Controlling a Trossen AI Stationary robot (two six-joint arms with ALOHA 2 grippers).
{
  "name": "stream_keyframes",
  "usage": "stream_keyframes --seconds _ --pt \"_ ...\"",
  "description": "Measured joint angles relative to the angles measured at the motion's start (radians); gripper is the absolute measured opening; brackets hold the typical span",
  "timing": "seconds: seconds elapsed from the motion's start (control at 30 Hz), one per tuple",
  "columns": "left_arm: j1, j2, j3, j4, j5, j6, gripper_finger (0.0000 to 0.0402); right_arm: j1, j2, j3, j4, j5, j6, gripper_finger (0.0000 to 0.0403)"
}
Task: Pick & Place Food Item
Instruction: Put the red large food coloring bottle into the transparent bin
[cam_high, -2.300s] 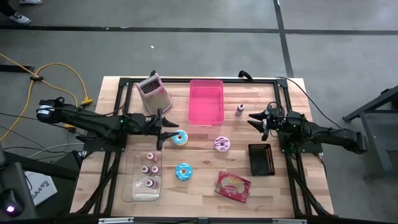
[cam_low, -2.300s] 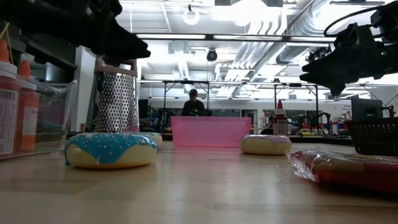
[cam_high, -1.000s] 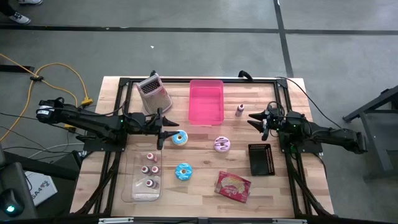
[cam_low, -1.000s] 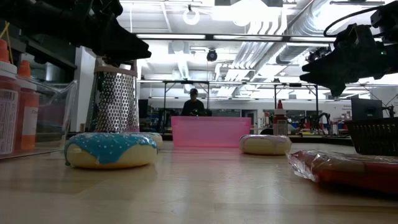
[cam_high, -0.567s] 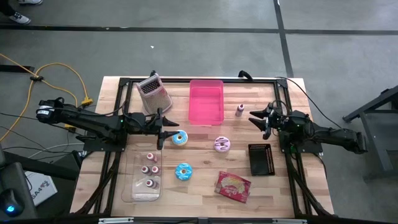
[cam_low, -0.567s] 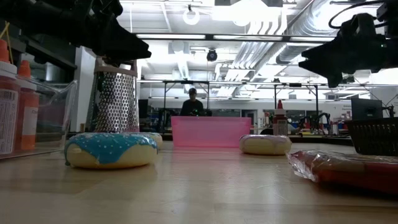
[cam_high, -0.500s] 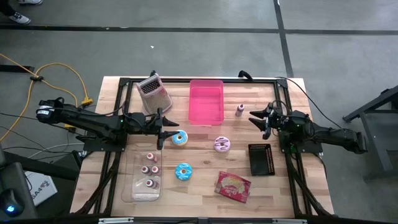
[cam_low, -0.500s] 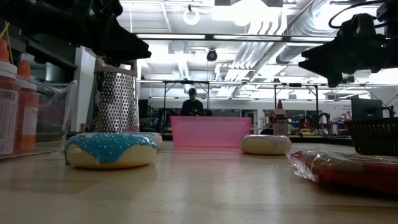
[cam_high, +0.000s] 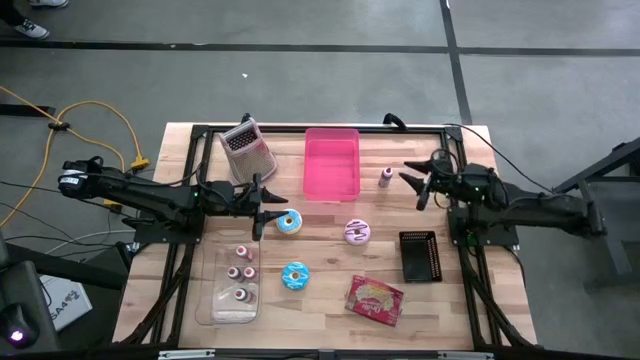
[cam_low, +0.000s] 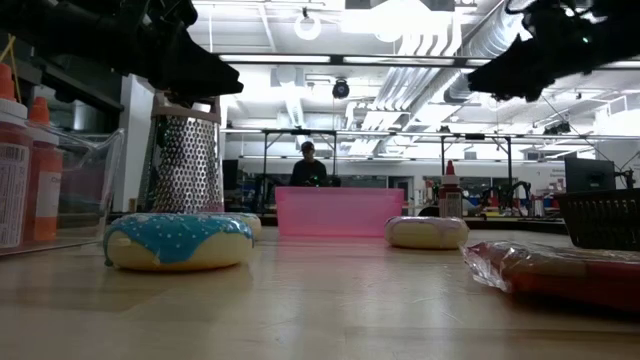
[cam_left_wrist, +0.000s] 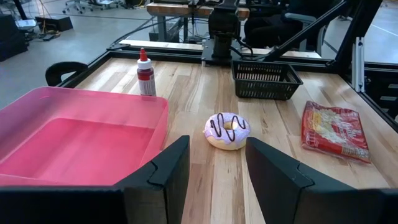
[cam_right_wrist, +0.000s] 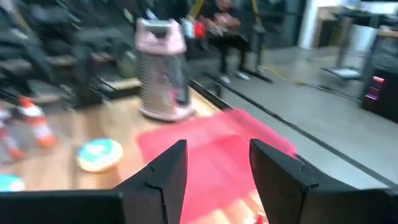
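Three donuts lie flat on the wooden table: a blue one (cam_high: 290, 222) close in front of my left gripper, a second blue one (cam_high: 295, 275) nearer the front, and a light purple one with chocolate stripes (cam_high: 357, 232) (cam_left_wrist: 227, 129) in the middle. A red food packet (cam_high: 375, 298) lies near the front edge. The pink bin (cam_high: 331, 163) stands at the far middle. My left gripper (cam_high: 270, 208) (cam_left_wrist: 214, 163) hangs open and level, left of centre, with nothing between its fingers. My right gripper (cam_high: 418, 185) (cam_right_wrist: 217, 169) is open, raised above the table's right side, pointing toward the bin.
A metal grater (cam_high: 247, 150) stands at the far left beside the bin. A small sauce bottle (cam_high: 385, 177) is right of the bin, and a black basket (cam_high: 420, 255) lies at the right. A clear tray (cam_high: 216, 300) holding small bottles sits at the front left.
My right gripper has risen well above the table, drifted slightly toward the far edge and rolled a little about its own axis; its fingers stay open.
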Motion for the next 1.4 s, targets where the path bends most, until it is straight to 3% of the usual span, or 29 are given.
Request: stream_keyframes --seconds 0.47,0.9,1.17,1.4 --pt "0.0 0.0 0.0 0.0 -0.001 0.0 0.0152 -0.035 0.437 0.375 -0.398 0.081 -0.022 0.016" --pt "0.0 0.0 0.0 0.0 -0.005 0.0 0.0152 -0.235 0.749 0.641 -0.677 -0.122 0.142 0.016" --pt "0.0 0.0 0.0 0.0 -0.004 0.0 0.0152 -0.282 0.9 0.716 -0.771 -0.138 0.146 0.016" --pt "0.0 0.0 0.0 0.0 -0.004 0.0 0.0152 -0.288 0.939 0.716 -0.77 -0.173 0.146 0.016"
